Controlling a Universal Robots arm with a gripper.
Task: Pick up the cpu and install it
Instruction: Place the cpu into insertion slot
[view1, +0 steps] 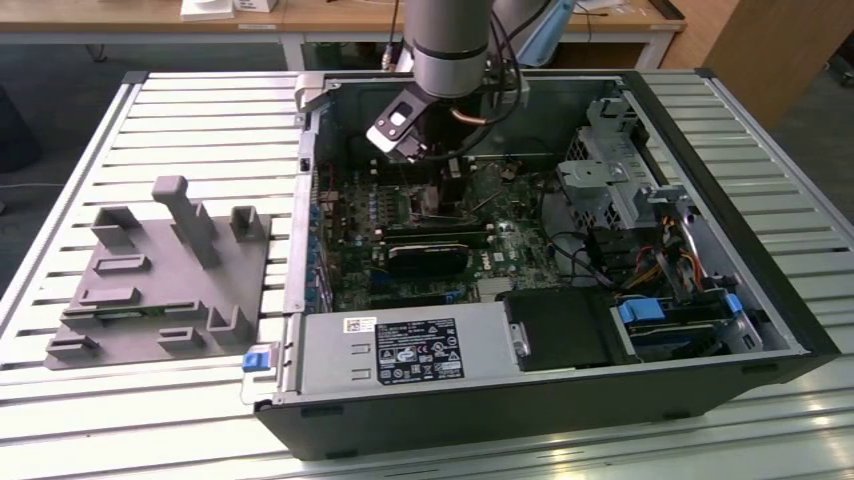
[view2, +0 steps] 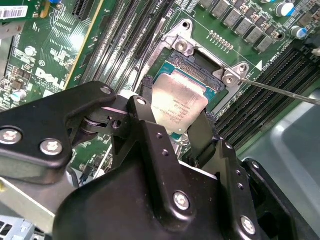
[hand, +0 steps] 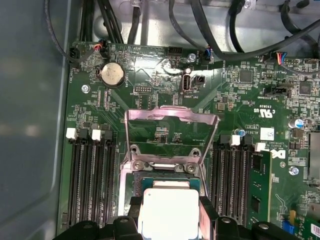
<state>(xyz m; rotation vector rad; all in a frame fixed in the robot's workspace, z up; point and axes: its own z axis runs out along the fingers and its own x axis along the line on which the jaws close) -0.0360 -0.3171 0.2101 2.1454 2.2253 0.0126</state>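
Two slot banks (hand: 92, 180) flank the socket (view2: 196, 62); its raised frame (hand: 171, 114) stands beside the claw (view2: 175, 111) gripping the cpu (hand: 169, 210).

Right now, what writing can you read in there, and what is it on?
On the chip: faint engraved lines on its metal top, too small to read.
On the circuit board: white lettering beside parts and slots, too small to read except a large "DELL".
On the power supply, a label: dense print and symbols, too small to read.
Nothing else quotable.

The exterior view overlooks the whole computer case (view1: 534, 420); both wrist views closely share its socket (view2: 197, 61) (hand: 165, 175).
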